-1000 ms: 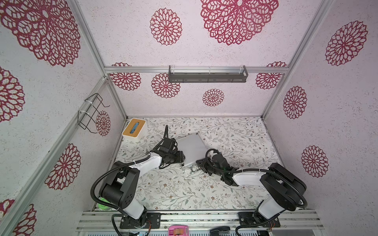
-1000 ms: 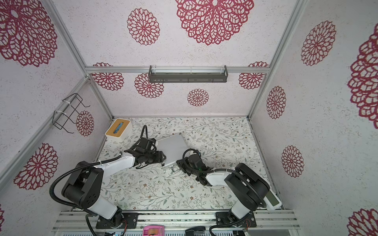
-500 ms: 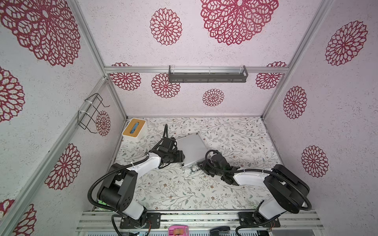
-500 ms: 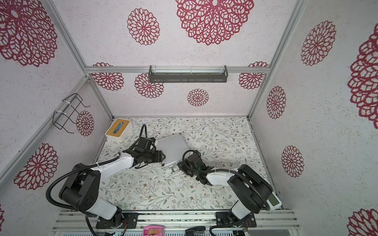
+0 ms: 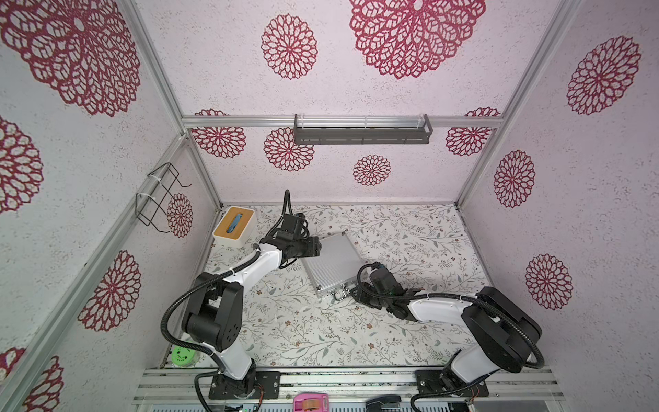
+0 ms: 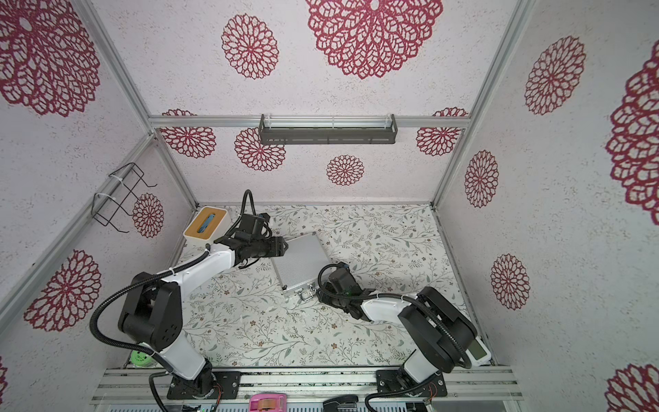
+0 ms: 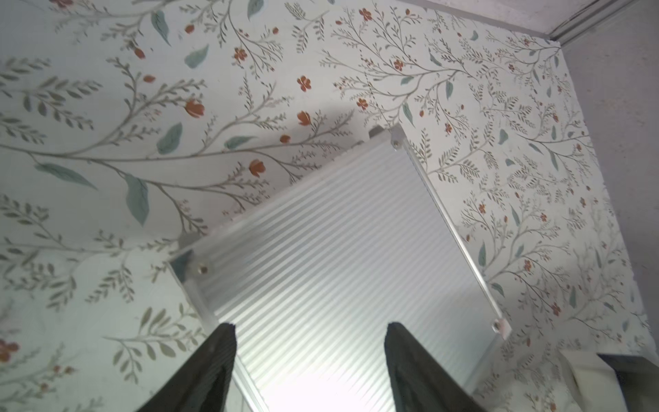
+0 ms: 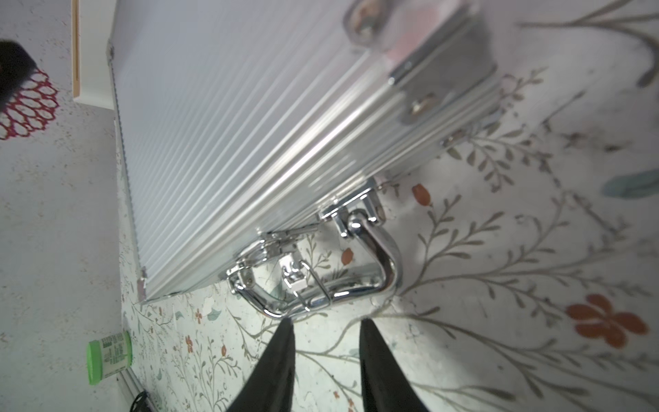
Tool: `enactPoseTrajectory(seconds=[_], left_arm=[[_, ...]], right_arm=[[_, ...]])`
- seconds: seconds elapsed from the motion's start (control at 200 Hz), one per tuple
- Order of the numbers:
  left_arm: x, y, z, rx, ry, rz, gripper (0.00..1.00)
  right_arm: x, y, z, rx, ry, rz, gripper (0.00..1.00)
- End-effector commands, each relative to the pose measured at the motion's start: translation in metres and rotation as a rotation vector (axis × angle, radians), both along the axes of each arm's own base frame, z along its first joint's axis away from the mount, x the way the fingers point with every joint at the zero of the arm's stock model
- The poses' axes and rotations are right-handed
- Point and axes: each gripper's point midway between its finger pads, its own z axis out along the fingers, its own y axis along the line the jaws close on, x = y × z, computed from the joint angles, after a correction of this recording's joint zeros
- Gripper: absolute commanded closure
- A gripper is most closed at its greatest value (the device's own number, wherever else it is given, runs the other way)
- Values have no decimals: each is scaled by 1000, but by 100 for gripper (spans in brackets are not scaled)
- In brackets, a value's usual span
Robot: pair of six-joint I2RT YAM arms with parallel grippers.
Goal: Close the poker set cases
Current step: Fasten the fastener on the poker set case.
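Observation:
The silver ribbed poker set case [image 5: 331, 262] [image 6: 301, 262] lies flat on the floral table with its lid down, in both top views. Its chrome handle [image 8: 378, 264] and a latch [image 8: 297, 281] that hangs loose face my right gripper [image 8: 326, 323] [image 5: 354, 295]. That gripper stands open just short of the handle, nothing between its fingers. My left gripper [image 7: 310, 326] [image 5: 317, 246] is open over the lid [image 7: 338, 249] near the case's far left edge, holding nothing.
A white box with a wooden top [image 5: 233, 226] stands at the table's back left corner. A green-lidded jar [image 5: 182, 356] [image 8: 108, 356] sits at the front left edge. A wire rack [image 5: 160, 199] hangs on the left wall and a dark shelf [image 5: 362, 130] on the back wall.
Both grippers' jaws have spread apart, the right from nearly shut. The left arm has moved up and the right one down; the case has barely moved.

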Motion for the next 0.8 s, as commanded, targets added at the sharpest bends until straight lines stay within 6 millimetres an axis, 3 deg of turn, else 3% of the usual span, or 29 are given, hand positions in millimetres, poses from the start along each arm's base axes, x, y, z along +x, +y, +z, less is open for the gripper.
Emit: enactPoseTrajectory(seconds=[0.0, 0.12, 0.155, 0.36, 0.635, 0.791], left_arm=[[17, 7, -22, 41, 52, -13, 28], [35, 1, -30, 50, 66, -35, 26], [38, 0, -48, 60, 101, -44, 25], [58, -22, -58, 33, 137, -131, 25], [33, -58, -85, 20, 225, -244, 29], [18, -70, -86, 13, 238, -267, 29]], right_arm=[[6, 7, 13, 5, -60, 68, 67], [5, 7, 18, 2, -77, 92, 65], [4, 6, 20, 2, -83, 97, 64], [6, 8, 26, 6, -116, 144, 60], [4, 5, 26, 21, -131, 170, 54], [-6, 3, 24, 65, -133, 172, 56]])
